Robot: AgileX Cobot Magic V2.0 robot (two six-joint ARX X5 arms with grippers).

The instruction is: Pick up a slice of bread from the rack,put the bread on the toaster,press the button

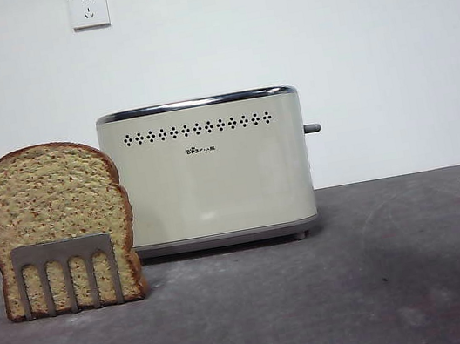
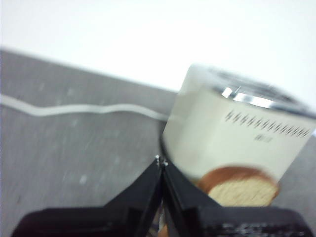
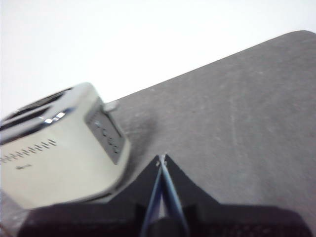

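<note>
Tan, speckled and still parked in its holder: that's the slice of bread point(image 1: 55, 206) right now, so basically nothing on this job is done yet. It stands upright in the rack point(image 1: 67, 274), the toaster point(image 1: 208, 171) has nothing in its slots as far as the front view shows, and the button point(image 1: 312, 128) sticks out untouched on the narrow side.

Neither arm shows in the front view at all. The left gripper point(image 2: 161, 165) has its jaws pressed together at the tips, holding nothing. From its wrist camera the slice of bread sits just past the jaw tips and a bit off to one side, with the toaster right behind it, so my guess is this is the arm that goes in for the grab. It would need to spread its jaws first. The right gripper point(image 3: 162, 160) is also pinched closed and empty, hanging over bare table point(image 1: 390, 286), with the toaster's button end near its tips.

As for the slice: thick, whole-grain look, dark brown crust, domed top, clearly taller than the low grey metal rack, which only covers its lower part. The top half is free to grip, I reckon.

A white cable point(image 2: 74, 109) trails across the table behind.
</note>
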